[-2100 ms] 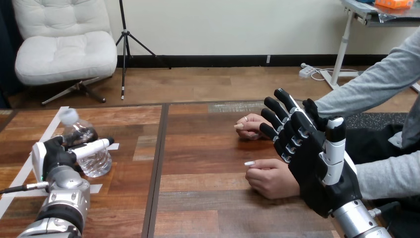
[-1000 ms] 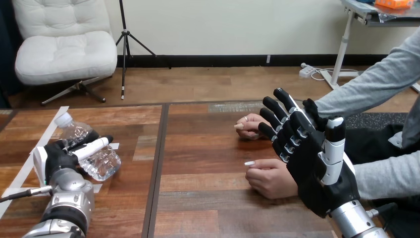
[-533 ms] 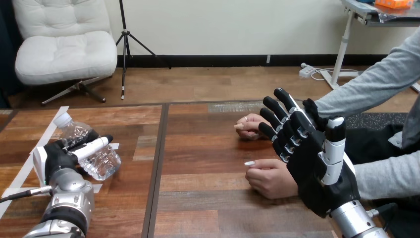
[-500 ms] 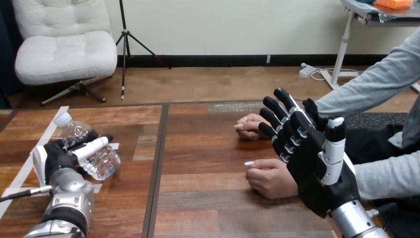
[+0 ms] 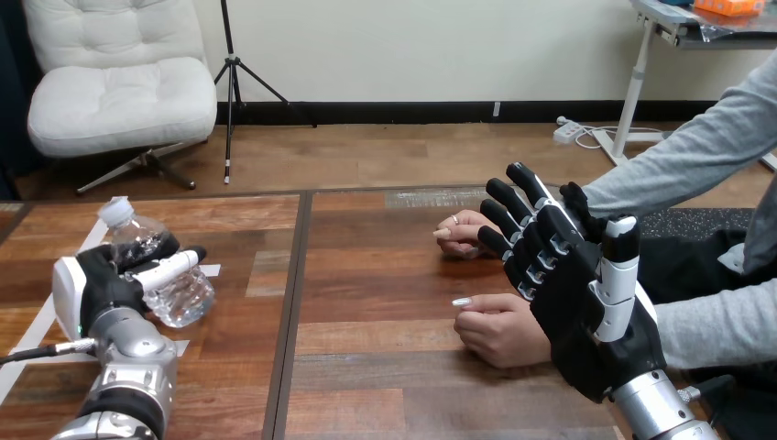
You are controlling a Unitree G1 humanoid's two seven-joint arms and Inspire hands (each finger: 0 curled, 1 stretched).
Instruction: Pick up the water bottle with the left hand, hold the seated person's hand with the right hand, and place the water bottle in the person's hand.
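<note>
One clear plastic water bottle [image 5: 177,295] with a white cap [image 5: 114,211] sits at the left end of the brown wooden table [image 5: 385,275]. It is tilted, cap up and away, inside the robot's left hand [image 5: 99,286]. That hand is closed round the bottle's middle, with one white-shelled digit lying across its front. The base may rest on the wood or hang just above it; the angle does not settle that.

The bottle looks thin-walled and light, with little or no water showing, so it should dent under a hard squeeze and could slip along its smooth skin. A firm, not crushing, hold round the ribbed waist seems best, leaving the lower body free for the person to take.

The right hand [image 5: 586,302] stands upright at the right side of the table. It is empty, its fingers [image 5: 527,183] straight and slightly fanned. The person's nearer hand [image 5: 499,332], loosely curled and palm down, lies on the table just beside it. Whether the two touch is unclear. The person's farther hand [image 5: 463,229] rests beyond, partly behind the robot's fingertips.

Bare wood lies between the bottle and the person, so nothing blocks the way across. Short strips of white tape [image 5: 210,270] lie flat near the bottle and are no obstacle. The curled, downturned palm is the real hindrance: it would need to open upward to receive the bottle.
</note>
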